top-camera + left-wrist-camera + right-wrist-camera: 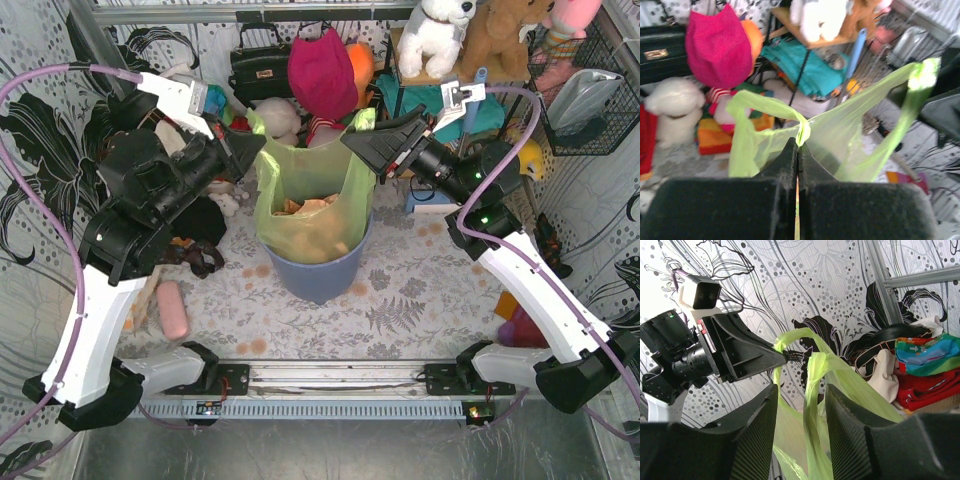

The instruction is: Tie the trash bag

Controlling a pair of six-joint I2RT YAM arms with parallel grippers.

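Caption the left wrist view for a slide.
Left gripper, jaws shut, pinches one handle of the translucent light-green trash bag.

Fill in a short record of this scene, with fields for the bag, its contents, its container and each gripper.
bag: trash bag, light green, translucent, top not yet tied
contents: tan crumpled scraps showing through
container: blue-grey bin, with the bag sitting in it
left gripper: shut on the trash bag's top edge
right gripper: open, with a strip of the bag between its fingers

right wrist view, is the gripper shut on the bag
No, the right gripper is open, a handle of the bag between its fingers.
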